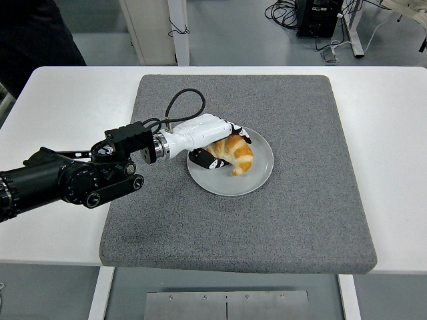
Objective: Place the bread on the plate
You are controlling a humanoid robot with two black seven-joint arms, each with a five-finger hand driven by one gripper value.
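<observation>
A golden croissant [237,155] lies on the round grey plate [260,175] in the middle of the grey mat [293,220]. My left hand [220,147], white with black fingertips, reaches in from the left and is curled around the croissant's left end. Fingers lie over its top and the thumb [204,160] sits below it. The croissant's right half shows free of the hand. The right arm is out of sight.
The mat covers most of the white table [387,133]. A black cable [180,107] loops up from my left wrist. A person in dark clothing [33,40] stands at the top left. Table legs and cables show on the floor beyond.
</observation>
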